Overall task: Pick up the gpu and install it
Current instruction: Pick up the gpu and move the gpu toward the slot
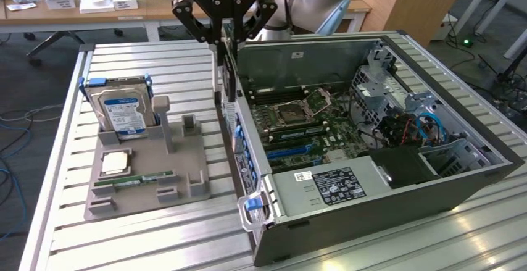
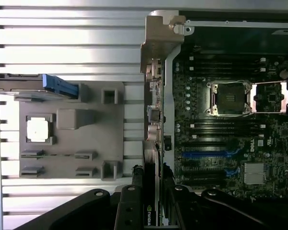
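Tool (image 1: 224, 39) first: in the exterior view I see its black fingers closed narrowly on the gpu (image 1: 221, 67), a thin black card hanging upright and edge-on. The card hangs at the side wall of the open grey metal computer case (image 1: 371, 191), which fills the slatted aluminium surface (image 1: 148, 234) toward the exterior view's right edge. Toward the exterior view's left edge sits a grey moulded holder (image 1: 189, 160). It carries a boxy silver hard drive with a blue-white label (image 1: 123, 110) standing upright, a square silver processor chip (image 1: 113, 162) and a narrow green RAM stick (image 1: 136, 178) standing on its long edge.

On the wrist view, the tool (image 2: 152, 168) grips the gpu (image 2: 148, 213) between its two fingers (image 2: 134, 191). The card lines up over the case wall, between the holder (image 2: 67, 143) and the green motherboard (image 2: 221, 143). I cannot tell whether the card touches the case.
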### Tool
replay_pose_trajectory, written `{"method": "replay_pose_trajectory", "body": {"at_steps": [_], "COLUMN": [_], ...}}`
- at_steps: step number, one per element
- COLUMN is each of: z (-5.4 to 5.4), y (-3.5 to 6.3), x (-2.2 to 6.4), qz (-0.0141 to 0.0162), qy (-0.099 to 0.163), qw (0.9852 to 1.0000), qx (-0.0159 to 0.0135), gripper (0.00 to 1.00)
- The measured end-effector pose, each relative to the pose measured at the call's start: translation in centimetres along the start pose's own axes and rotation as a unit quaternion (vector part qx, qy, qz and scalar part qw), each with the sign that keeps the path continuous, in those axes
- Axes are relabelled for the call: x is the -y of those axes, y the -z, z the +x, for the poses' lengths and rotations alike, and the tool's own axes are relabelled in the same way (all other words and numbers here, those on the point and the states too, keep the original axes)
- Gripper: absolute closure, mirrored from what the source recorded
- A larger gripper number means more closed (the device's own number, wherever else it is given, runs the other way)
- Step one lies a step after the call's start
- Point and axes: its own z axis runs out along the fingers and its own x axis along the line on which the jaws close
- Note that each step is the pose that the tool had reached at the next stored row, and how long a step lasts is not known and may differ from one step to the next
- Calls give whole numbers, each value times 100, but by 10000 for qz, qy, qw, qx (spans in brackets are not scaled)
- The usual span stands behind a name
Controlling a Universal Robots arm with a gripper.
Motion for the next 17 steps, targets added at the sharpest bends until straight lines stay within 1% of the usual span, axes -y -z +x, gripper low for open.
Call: {"method": "replay_pose_trajectory", "body": {"at_steps": [8, 17], "z": [-159, -382], "y": [-5, -12], "x": [-28, -55], "qz": [-3, -8], "qy": [-1, -1], "qw": [10000, 10000], "qx": [0, 0], "gripper": [74, 74]}}
